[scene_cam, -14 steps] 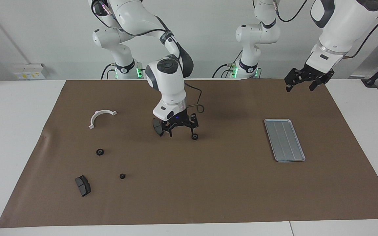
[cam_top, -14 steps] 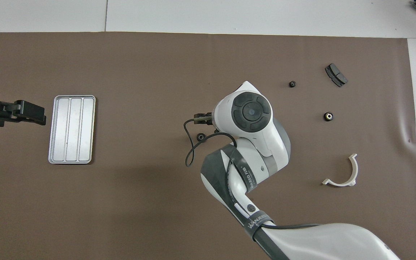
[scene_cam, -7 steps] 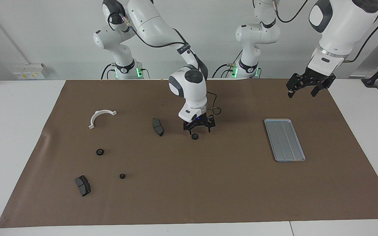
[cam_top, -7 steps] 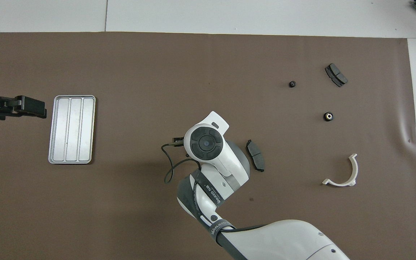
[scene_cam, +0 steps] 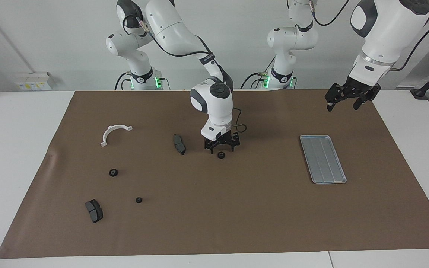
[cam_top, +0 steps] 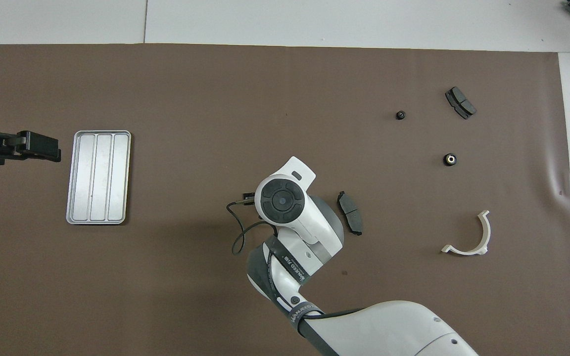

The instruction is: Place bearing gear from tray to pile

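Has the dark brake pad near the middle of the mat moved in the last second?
No. The brake pad lies where it did, level with the white half-ring bracket; only the right hand above it shifted toward the tray.

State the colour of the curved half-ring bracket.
White; the half-ring bracket shows best in the overhead view.

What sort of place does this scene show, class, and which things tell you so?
Probably a robotics lab or test bench: two white robot arms mounted at a table, a brown mat over it, and loose machine parts such as a brake pad beside a metal tray.
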Robot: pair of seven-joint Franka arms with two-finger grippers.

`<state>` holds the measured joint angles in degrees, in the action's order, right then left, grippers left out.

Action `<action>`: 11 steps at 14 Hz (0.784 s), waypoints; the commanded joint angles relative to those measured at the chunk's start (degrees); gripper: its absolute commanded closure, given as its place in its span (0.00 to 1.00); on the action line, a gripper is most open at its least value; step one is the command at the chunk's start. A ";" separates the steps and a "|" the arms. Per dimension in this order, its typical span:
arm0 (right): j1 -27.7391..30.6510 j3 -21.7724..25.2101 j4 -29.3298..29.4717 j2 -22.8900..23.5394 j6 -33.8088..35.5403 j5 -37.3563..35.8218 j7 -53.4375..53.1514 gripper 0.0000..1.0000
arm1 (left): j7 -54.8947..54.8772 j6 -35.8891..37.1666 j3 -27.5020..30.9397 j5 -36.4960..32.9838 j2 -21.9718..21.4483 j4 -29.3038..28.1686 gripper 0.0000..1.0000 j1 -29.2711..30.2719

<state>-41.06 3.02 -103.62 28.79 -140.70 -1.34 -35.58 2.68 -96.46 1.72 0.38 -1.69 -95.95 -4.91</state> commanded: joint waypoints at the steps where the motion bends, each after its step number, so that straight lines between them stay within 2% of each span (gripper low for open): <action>1: 0.45 0.05 -1.32 -0.75 -2.56 -2.87 -0.54 0.00 | 0.22 -0.57 -0.05 -1.17 -2.00 -2.22 0.00 -0.18; 9: 0.46 0.05 -1.58 -0.58 -4.32 -3.85 -0.63 0.00 | 0.22 -0.57 -0.05 -1.17 -2.00 -2.22 0.00 -0.01; 11: 0.46 0.05 -1.67 -0.58 -4.32 -4.55 -0.55 0.16 | 0.22 -0.57 -0.05 -1.17 -1.91 -2.22 0.00 -0.10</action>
<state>-40.89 3.22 -103.76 28.79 -142.92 -3.95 -35.58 2.68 -96.46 1.63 0.38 -1.71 -95.98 -4.94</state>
